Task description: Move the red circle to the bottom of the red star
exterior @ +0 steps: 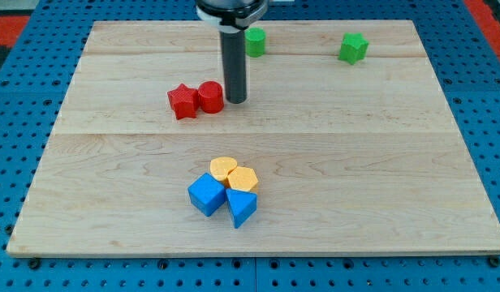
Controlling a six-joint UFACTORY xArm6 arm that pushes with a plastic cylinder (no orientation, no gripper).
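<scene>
Sitting on the wooden board (380, 162), in the upper left-centre part of it: the red circle (210, 96), pressing against the right side of the red star (183, 101), level with it and not below it. Moving just to the right of the red circle, touching or nearly touching its edge: my tip (236, 100), the lower end of the upright dark rod (234, 61) coming down from the view's top. Carrying no jaws at all, only the bare rod, so holding nothing and merely moving beside the circle. Lying well above the red circle, near the board's top edge: a green block (256, 41), its shape hard to make out and partly hidden behind the rod. Lying further to the right of that, also well above and to the right of the red circle: a green star (354, 48). Clustering well below the red circle, toward the view's bottom: two yellow blocks, one rounded (223, 169) and one angular (243, 179), touching each other, with a blue cube (206, 195) and a blue triangle (242, 208) pressing against them from underneath.
</scene>
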